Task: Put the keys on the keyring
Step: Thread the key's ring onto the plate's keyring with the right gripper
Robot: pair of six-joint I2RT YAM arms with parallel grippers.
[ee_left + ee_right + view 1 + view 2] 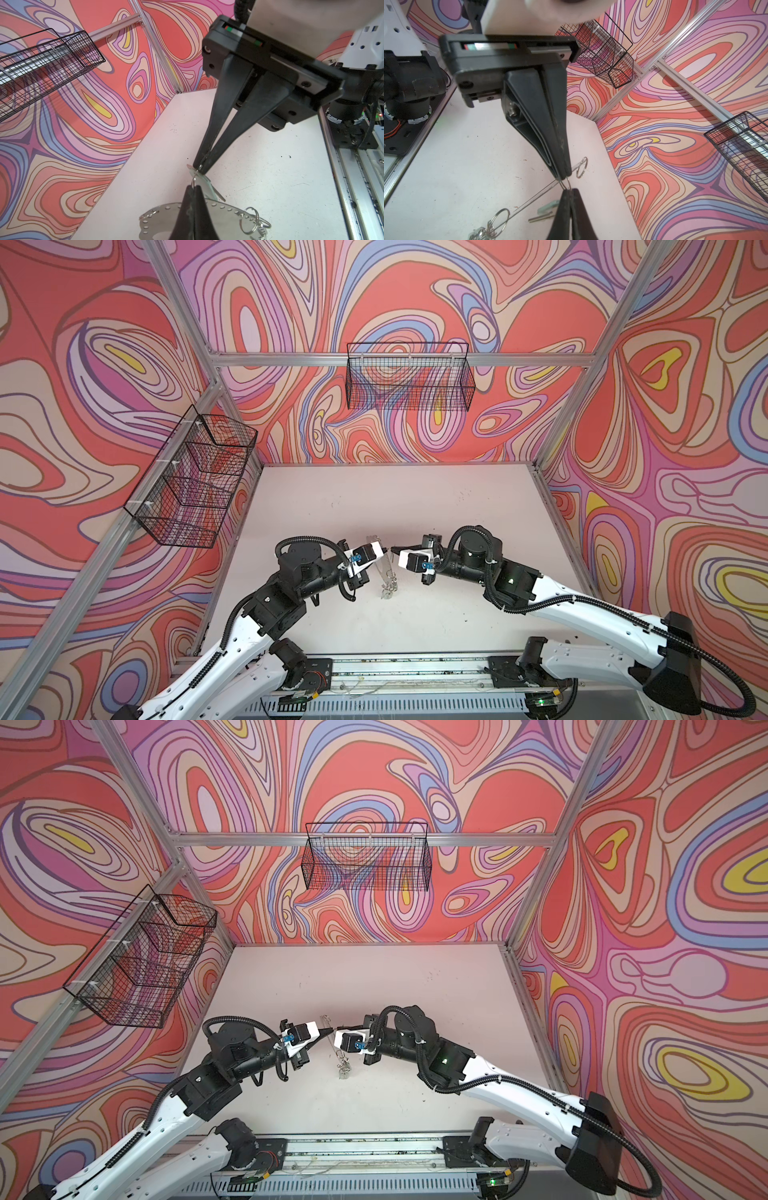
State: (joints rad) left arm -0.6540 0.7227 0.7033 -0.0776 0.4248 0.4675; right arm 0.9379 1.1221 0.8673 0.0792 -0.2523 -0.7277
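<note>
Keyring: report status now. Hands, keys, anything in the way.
Left hand shut, right hand shut, tips meeting on one small wire loop. The holed plate of the keyring hangs at that loop, close by the tips. Nothing blocking.

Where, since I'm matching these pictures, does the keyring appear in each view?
In a top view: the keyring, a narrow sliver mid-table.
In a top view: keyring, same spot.
Left wrist: broad holed face, close to camera.
Right wrist: thin edge-on line.
Shared landmark: back-wall basket.
</note>
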